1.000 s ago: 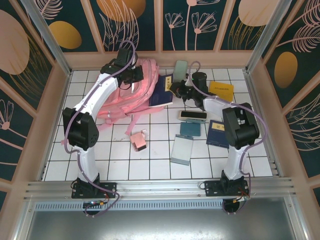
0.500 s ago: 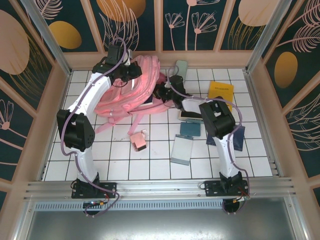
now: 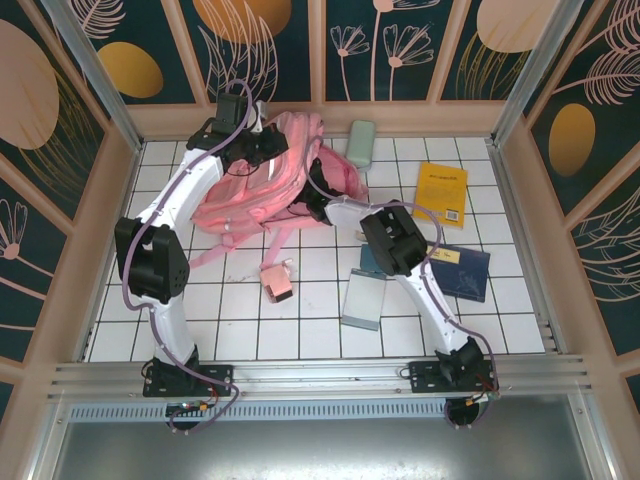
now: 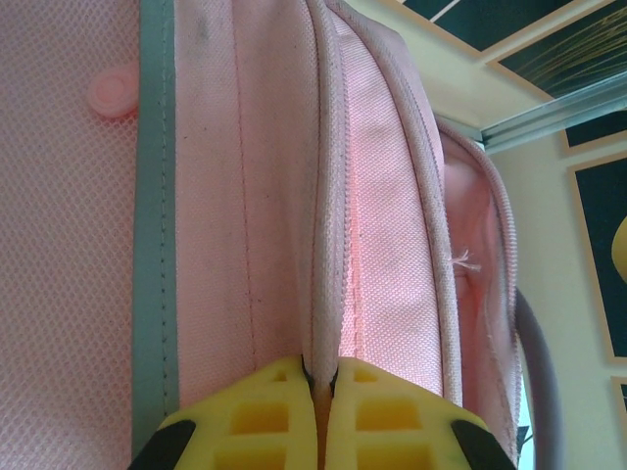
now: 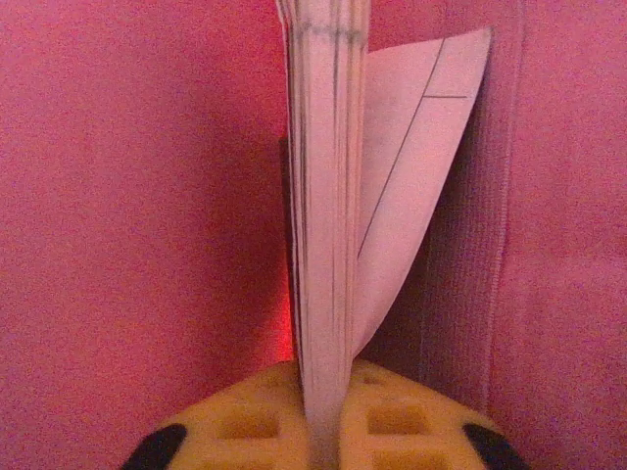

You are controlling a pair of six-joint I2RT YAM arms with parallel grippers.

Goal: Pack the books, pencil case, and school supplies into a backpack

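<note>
The pink backpack (image 3: 255, 195) lies at the back left with its mouth facing right. My left gripper (image 3: 268, 150) is shut on its zipper rim (image 4: 328, 245), yellow fingers (image 4: 387, 411) pinching the seam. My right gripper (image 5: 326, 392) is inside the backpack (image 5: 127, 196), shut on a thin book (image 5: 328, 196) held edge-on, one page fanning right. From above, the right arm's end (image 3: 322, 205) disappears into the opening. A yellow book (image 3: 442, 193) and a navy book (image 3: 462, 270) lie flat on the right.
A mint-green case (image 3: 361, 143) lies by the back wall. A small pink box (image 3: 277, 282), a teal pad (image 3: 372, 262) and a grey-blue box (image 3: 363, 300) lie mid-table near the right arm. Pink straps (image 3: 240, 245) trail toward the front.
The right arm swung left and carried the book into the backpack's mouth. The left gripper lifted the rim slightly. The navy book at the right is uncovered.
</note>
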